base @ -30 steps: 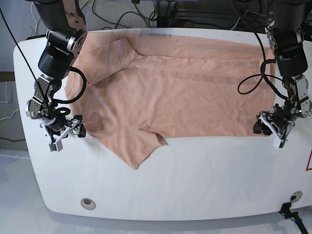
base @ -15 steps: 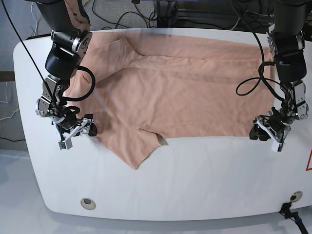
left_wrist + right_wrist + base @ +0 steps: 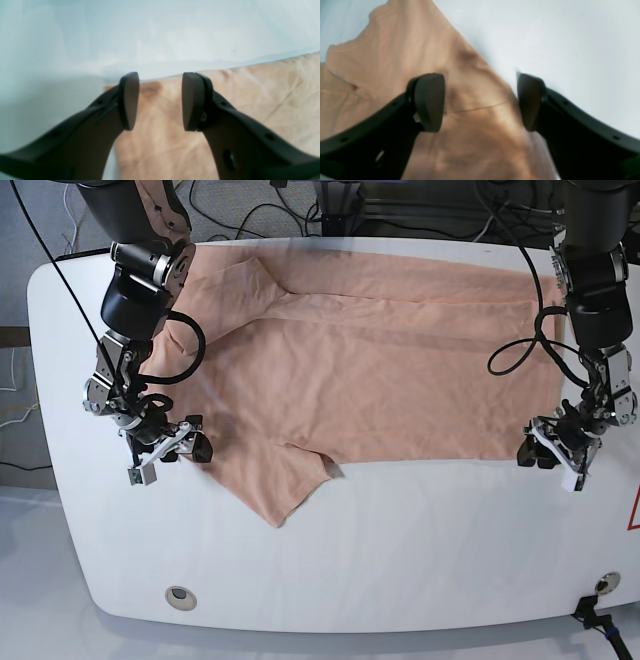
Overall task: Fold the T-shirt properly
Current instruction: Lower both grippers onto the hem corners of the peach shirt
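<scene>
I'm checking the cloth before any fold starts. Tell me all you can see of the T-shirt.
The T-shirt is plain peach, soft knit by its look, spread flat and lightly creased across the table, collar end toward the right gripper. One sleeve points toward the near edge; the other lies near the far edge. Each open gripper hovers at a near corner: the right over the sleeve side, the left gripper over the hem corner. Neither grips it.

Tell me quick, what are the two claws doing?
Left gripper: open, empty, over the T-shirt corner.
Right gripper: open, empty, over its sleeve edge.
</scene>
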